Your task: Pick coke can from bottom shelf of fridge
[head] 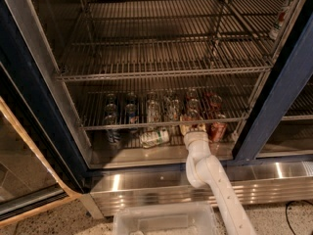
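Note:
The fridge (pixel 29 102) stands open, with a dark blue frame and grey wire racks. On its steel bottom shelf (pixel 146 155) several cans stand in rows, partly hidden behind the lowest wire rack. A red coke can (pixel 217 130) stands at the front right, with more red cans (pixel 213 102) behind it. My white arm reaches in from below. My gripper (pixel 192 125) is low over the bottom shelf, just left of the front red can and under the lowest rack.
A white-and-green can (pixel 154 137) lies on its side left of the gripper. Blue cans (pixel 113 133) stand at the left. The lowest wire rack (pixel 161 124) hangs close above the cans. A clear plastic bin (pixel 166 219) sits on the floor in front. The blue door post (pixel 274 106) stands at the right.

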Motion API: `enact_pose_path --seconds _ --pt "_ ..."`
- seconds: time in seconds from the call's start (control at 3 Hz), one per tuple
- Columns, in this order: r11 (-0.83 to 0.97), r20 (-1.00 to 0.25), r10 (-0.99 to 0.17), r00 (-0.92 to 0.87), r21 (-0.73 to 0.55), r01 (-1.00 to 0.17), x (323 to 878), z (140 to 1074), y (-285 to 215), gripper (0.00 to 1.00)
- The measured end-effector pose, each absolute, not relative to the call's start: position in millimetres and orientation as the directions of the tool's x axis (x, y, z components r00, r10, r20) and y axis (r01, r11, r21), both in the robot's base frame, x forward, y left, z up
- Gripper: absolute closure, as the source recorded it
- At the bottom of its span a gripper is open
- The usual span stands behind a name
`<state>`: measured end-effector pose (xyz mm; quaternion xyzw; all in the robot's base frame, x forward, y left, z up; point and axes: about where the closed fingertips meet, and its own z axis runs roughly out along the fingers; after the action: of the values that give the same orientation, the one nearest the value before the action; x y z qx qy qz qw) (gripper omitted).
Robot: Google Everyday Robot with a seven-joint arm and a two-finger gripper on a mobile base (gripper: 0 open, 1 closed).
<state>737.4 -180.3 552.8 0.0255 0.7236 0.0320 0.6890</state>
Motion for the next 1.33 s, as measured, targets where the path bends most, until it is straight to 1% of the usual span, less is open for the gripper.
enact_pose_path --seconds 0.33,0.67,1.33 --pt "0.997 -0.996 0.081 -0.046 0.082 -0.01 734 554 -183 0.97" --pt "0.996 -0.996 0.086 -0.026 0.087 -0.034 719 565 -193 1.0" --pt "0.993 -0.996 0.089 0.02 0.086 -0.086 681 593 -213 1.0"
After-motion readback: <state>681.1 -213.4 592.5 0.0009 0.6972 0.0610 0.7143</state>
